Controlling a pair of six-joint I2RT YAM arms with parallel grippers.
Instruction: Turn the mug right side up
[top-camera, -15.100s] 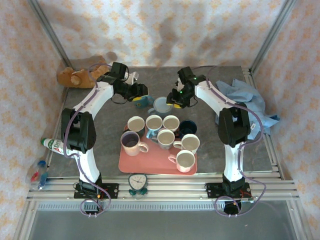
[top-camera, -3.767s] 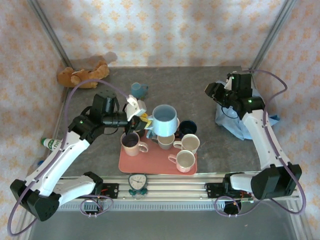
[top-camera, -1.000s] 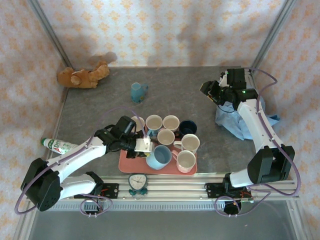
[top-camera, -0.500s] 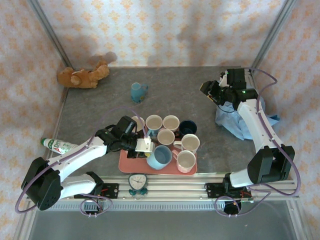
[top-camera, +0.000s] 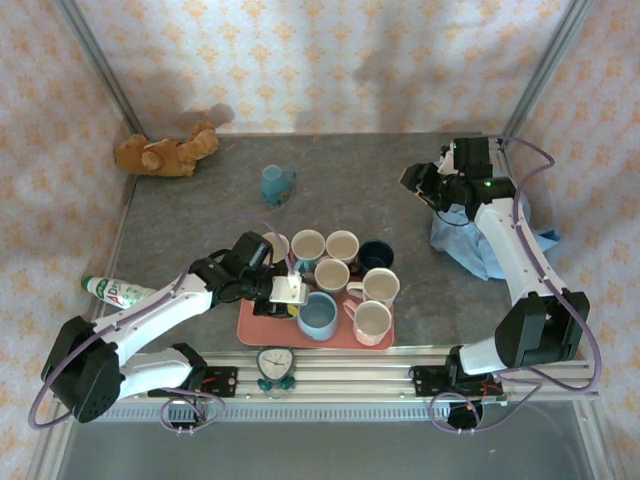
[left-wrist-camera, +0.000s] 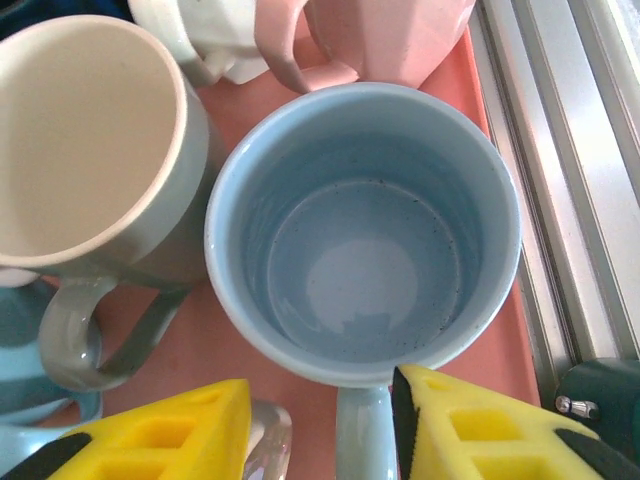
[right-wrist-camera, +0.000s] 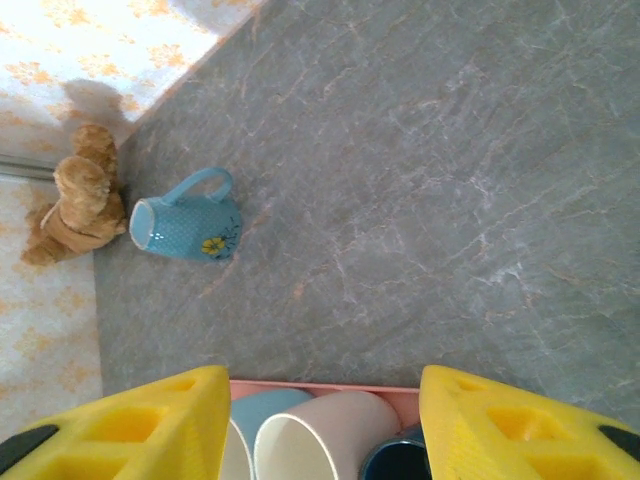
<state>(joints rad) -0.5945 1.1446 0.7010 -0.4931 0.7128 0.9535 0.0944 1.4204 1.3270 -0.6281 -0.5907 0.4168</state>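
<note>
At the left of the top view, the left pincer (top-camera: 292, 297) sits low over the left half of the pink tray (top-camera: 250, 330), which rests at the near edge of the grey counter (top-camera: 350, 170). Its jaws are parted. In the left wrist view the yellow fingers (left-wrist-camera: 170, 430) stand on either side of the mug's handle (left-wrist-camera: 362, 440): one finger is clear of the handle, the other is just beside it, and contact there cannot be confirmed. The light blue mug (left-wrist-camera: 365, 240) is a plain, glossy cylinder with a thick rounded rim. It has fine dark speckles on the inner wall and an empty, slightly paler floor. It stands in the front row of the tray, near the tray's front edge. A beige-lined mug (left-wrist-camera: 85, 140) is just beside it on one side and a pink mug (left-wrist-camera: 380, 35) is just beyond it. The blue mug's long axis is vertical, with the base on the tray and the mouth facing up. Its handle points left in the top view, toward the left pincer. Further right, the right pincer (top-camera: 418, 182) hangs above the far right part of the counter, well apart from the tray and near a crumpled blue cloth (top-camera: 480, 245). Its jaws are spread wide and there is nothing between them.
</note>
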